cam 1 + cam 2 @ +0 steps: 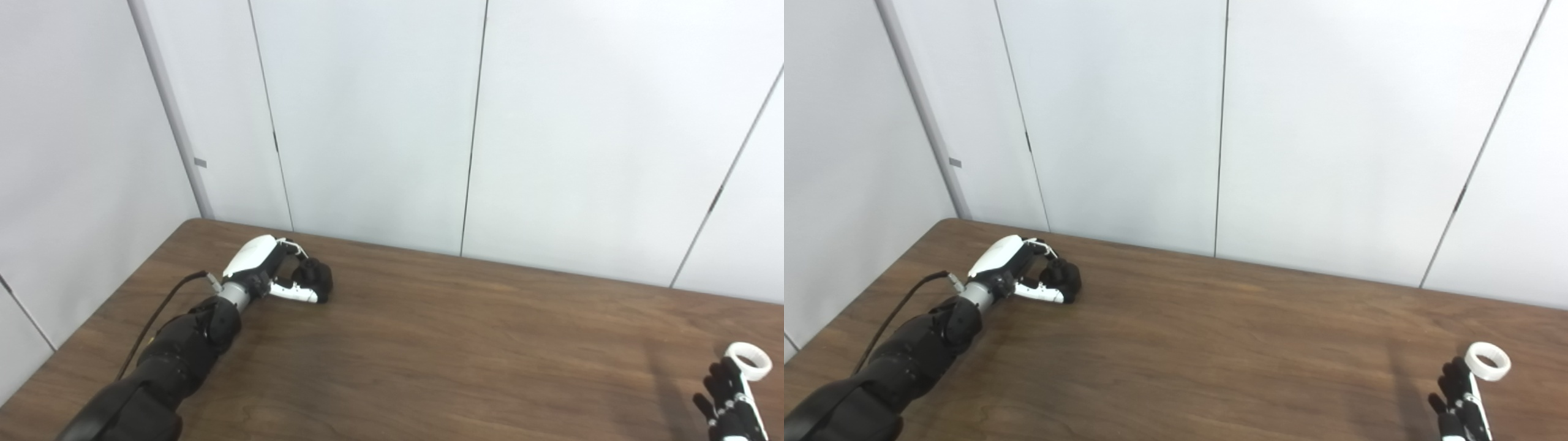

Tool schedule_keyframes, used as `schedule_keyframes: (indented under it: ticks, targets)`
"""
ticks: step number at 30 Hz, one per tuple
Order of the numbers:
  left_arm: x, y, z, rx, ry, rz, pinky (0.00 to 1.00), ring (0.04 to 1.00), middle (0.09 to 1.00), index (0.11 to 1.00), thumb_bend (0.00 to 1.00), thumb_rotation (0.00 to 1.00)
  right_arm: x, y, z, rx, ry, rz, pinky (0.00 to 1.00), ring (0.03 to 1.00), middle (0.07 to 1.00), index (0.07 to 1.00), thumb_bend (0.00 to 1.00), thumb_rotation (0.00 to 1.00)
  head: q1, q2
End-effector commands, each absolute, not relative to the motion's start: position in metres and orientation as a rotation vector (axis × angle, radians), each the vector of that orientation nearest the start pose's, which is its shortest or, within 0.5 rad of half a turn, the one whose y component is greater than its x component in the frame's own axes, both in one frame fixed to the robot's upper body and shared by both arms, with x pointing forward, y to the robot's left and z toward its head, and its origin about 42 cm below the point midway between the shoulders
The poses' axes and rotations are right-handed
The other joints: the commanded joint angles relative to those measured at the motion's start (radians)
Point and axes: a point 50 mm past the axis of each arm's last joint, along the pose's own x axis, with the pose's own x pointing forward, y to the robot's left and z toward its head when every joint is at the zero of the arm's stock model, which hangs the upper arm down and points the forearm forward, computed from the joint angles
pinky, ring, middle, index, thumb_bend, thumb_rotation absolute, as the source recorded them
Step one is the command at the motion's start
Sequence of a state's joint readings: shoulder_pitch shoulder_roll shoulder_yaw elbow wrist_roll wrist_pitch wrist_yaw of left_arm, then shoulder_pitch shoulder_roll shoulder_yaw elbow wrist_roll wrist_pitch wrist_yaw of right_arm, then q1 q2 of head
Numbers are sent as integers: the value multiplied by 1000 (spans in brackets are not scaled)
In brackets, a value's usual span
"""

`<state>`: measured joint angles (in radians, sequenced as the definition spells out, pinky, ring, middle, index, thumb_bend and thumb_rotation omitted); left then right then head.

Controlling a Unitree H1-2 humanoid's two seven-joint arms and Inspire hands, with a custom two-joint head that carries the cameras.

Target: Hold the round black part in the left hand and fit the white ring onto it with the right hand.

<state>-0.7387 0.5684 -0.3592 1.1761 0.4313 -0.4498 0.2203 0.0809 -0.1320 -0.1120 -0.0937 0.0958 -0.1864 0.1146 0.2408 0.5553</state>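
Left hand (278, 269) rests on the surface (429, 343) far left, fingers curled around what I take to be the round black part (315, 278) — steadied there, ready for mating. Far right, my right hand (1461, 398) has the white ring (1488, 361) at its fingertips, well apart. One ring, one black part.

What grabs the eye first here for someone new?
The left hand, far out at the table's back left, curled around something dark, likely the round black part, though the fingers hide it. Then the white ring at the near right edge, at the right hand's fingertips, far from the left hand.
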Motion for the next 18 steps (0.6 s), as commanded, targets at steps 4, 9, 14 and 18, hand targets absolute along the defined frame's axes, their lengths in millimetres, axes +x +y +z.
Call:
schedule_keyframes:
  ticks: [4,9,14,18]
  targets:
    - [472,413,162,1161,-58,-127,1000,940,751,481,524,53,241,-275,105,-24,-159,-32,972,996,1000,1000,449,871,-4,10]
    - [464,405,165,1176,-119,-196,1000,947,753,480,524,53,241,-274,114,-3,-174,-34,957,994,999,1000,445,849,-15,28]
    - [451,388,167,1187,-190,-292,1000,958,761,481,524,52,240,-273,126,-20,-200,-33,920,977,989,991,406,844,-21,40]
    - [439,368,164,1186,-260,-354,1000,957,748,481,524,55,241,-272,139,-49,-240,-30,925,983,992,997,403,855,-37,48]
